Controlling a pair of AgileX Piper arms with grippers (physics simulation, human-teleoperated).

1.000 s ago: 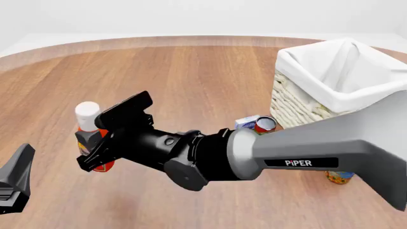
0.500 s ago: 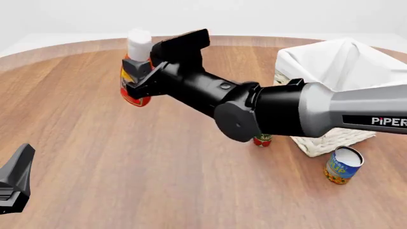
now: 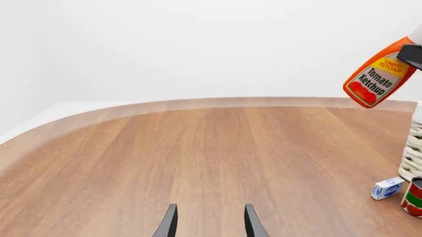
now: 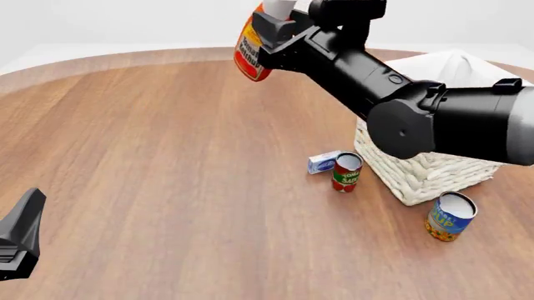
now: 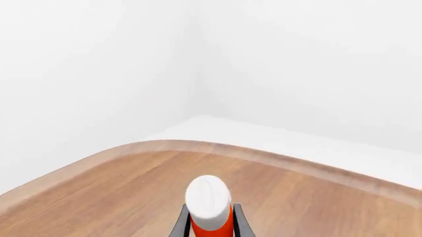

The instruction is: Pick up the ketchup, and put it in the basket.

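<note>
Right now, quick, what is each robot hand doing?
Left end effector: open, holding nothing.
Right end effector: closed on the ketchup, lifted high above the table.

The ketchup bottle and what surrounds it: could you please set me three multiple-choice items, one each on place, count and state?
1. Where is the ketchup?
A. in the basket
B. in the air, left of the basket
C. lying on the table

2. How many cans stand on the table?
A. two
B. four
C. none

3. The left gripper is
A. shut on a can
B. open and holding nothing
C. shut on the ketchup

Answers: 1 B, the right gripper holds it aloft beside the basket. 2 A, tomato sauce can and yellow-blue can. 3 B, its jaws stand apart over bare wood.
</note>
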